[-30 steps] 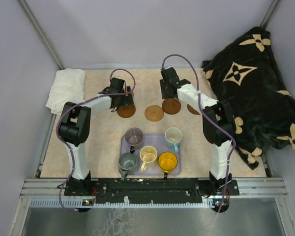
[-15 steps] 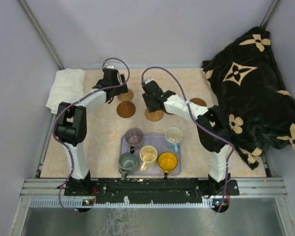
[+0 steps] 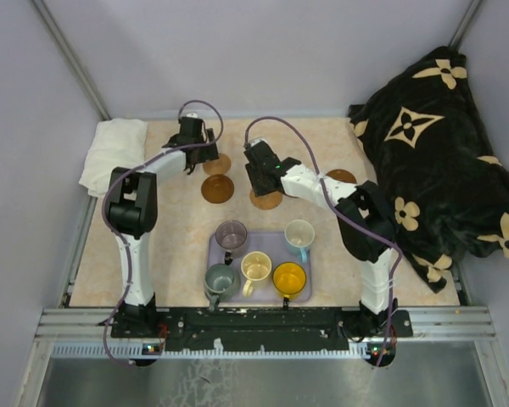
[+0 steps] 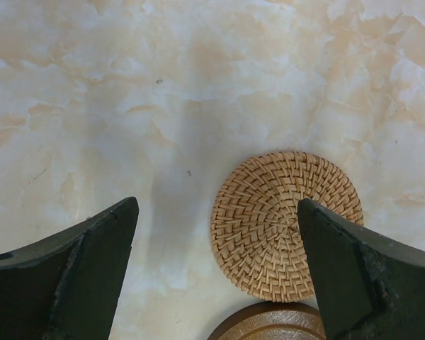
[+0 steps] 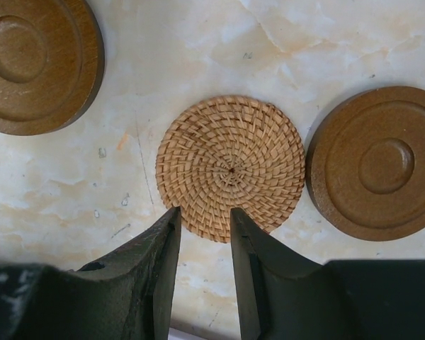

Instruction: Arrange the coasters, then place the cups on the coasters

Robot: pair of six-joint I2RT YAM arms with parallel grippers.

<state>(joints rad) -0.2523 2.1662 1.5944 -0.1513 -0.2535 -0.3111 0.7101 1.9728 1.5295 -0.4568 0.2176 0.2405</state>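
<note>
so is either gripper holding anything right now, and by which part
Nothing is held. The left gripper hangs wide open over a woven coaster. The right gripper, jaws narrowly apart, is at the rim of a second woven coaster, which lies flat.

- surface (image 3: 170, 237) — cream marbling with peach-tan veins
- tray (image 3: 268, 248) at lower centre of the top view: lavender
- cups on it: purple-grey cup (image 3: 232, 235), translucent; white cup (image 3: 299, 232) with a light blue handle; cream cup (image 3: 256, 267); yellow-orange cup (image 3: 289, 278); grey-green cup (image 3: 221, 281)
- right wrist view: woven coaster (image 5: 231, 168) at centre, tan spiral weave; ringed coaster (image 5: 35, 60) at upper left and second ringed coaster (image 5: 379, 163) at right, both dark brown
- left wrist view: another tan woven disc (image 4: 286, 225)
- left end effector (image 4: 217, 209) and right end effector (image 5: 203, 214): black
- cloth (image 3: 114, 153), upper left: white
- blanket (image 3: 433, 153), right — black with cream four-petal flowers
</note>
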